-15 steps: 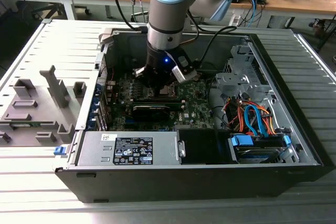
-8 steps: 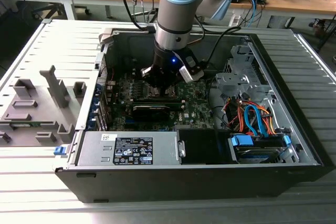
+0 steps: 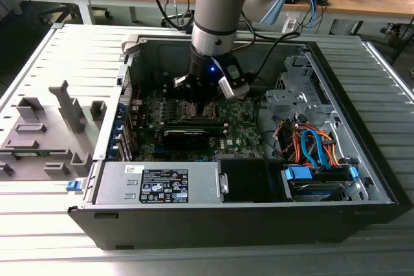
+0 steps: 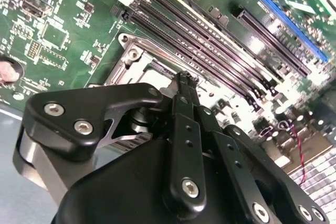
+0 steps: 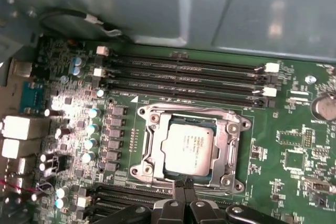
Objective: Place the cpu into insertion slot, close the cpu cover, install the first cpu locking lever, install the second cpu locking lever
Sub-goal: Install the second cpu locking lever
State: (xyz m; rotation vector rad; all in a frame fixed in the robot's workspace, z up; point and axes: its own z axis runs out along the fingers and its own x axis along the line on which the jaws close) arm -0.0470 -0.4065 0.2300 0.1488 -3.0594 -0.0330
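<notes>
1. Cpu (image 5: 188,149) lies flat in the insertion slot (image 5: 157,157) on the green motherboard (image 5: 294,150), its pale metal face turned up, as the first wrist view shows.
2. The cpu cover (image 5: 231,145), a silvery frame with a square window, is down around the chip, and the chip shows through that window.
3. The fingers (image 5: 185,191) are drawn together into one narrow black tip with nothing held between them.
4. In the first wrist view that tip sits at the socket frame's bottom edge, which faces the lower bank of memory slots; it is just beside the cpu and does not overlap its face.
5. In the second wrist view the fingers (image 4: 185,90) end over the silvery frame (image 4: 131,56), with the dark memory slots (image 4: 210,40) running just beyond it.
6. Whether the tip touches the frame or one of the locking levers cannot be told.
7. In the exterior view the gripper (image 3: 206,95) reaches straight down into the open computer case (image 3: 362,159), above the socket near the middle of the motherboard (image 3: 239,127).
8. The case lies on its side on a grey slatted tabletop (image 3: 58,63); grey fixture blocks (image 3: 68,105) stand by the tabletop's edge at the exterior view's left.
</notes>
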